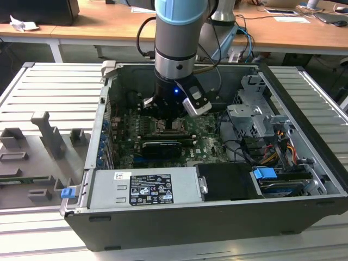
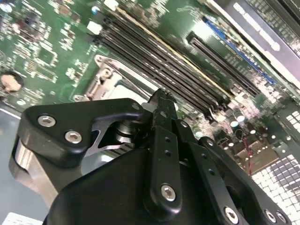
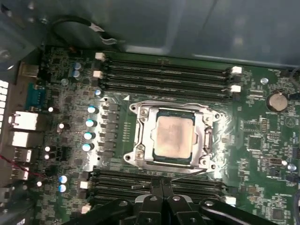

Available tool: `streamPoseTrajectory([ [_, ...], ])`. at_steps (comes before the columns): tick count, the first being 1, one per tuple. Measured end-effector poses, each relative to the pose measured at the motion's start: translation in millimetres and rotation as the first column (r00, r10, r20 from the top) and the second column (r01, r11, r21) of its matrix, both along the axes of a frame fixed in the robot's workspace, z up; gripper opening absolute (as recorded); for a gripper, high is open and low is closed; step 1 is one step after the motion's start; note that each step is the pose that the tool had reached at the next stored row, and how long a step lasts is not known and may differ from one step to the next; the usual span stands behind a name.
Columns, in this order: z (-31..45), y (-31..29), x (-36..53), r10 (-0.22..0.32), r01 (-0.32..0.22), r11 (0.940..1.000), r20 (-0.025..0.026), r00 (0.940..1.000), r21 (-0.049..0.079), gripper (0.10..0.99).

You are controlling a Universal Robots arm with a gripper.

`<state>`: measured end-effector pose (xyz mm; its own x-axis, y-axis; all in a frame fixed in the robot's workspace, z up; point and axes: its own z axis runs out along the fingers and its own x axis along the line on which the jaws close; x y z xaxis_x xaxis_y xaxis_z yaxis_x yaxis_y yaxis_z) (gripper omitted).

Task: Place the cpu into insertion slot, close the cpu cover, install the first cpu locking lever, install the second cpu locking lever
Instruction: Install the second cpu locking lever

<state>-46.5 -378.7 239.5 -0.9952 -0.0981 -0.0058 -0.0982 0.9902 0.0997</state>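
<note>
One robot arm reaches down into an open computer case (image 1: 217, 217), its pincer (image 3: 161, 187) hovering low over the green motherboard (image 3: 253, 150) with both fingers (image 2: 161, 140) pressed together and gripping nothing. Just ahead of the fingertips, the cpu (image 3: 174, 137) lies seated in the insertion slot (image 3: 140, 140), its pale metal face showing through the window of the cpu cover (image 3: 169, 112), which lies flat around it. Black memory slots (image 3: 164, 70) run beyond the socket.

pale silver-beige cpu (image 3: 174, 137) lying flat in the insertion slot (image 3: 140, 140), silvery cpu cover (image 3: 205, 136) closed around it
</note>
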Motion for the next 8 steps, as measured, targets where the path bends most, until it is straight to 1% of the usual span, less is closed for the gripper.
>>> streamPoseTrajectory([
  [1,-3.2,0.0,-4.0,0.006,-0.006,1.0,-0.0001,1.0,0.001,0.106],
  [3,-7.3,-0.1,-5.9,0.012,-0.012,0.9999,-0.0001,0.9999,0.002,0.106],
  [4,-11.1,-0.1,-6.3,0.018,-0.018,0.9998,0.0,0.9998,0.005,0.106],
  [5,-11.8,-0.3,-6.5,0.019,-0.019,0.9998,-0.0001,0.9998,0.011,0.106],
  [6,-12.4,-0.8,-6.8,0.019,-0.019,0.9996,0.0003,0.9998,0.02,0.106],
  [7,-12.8,-2.5,-7.7,0.02,-0.02,0.9993,0.0004,0.9998,0.033,0.106],
  [8,-13.1,-3.7,-8.1,0.02,-0.02,0.9991,0.0006,0.9998,0.039,0.106],
])
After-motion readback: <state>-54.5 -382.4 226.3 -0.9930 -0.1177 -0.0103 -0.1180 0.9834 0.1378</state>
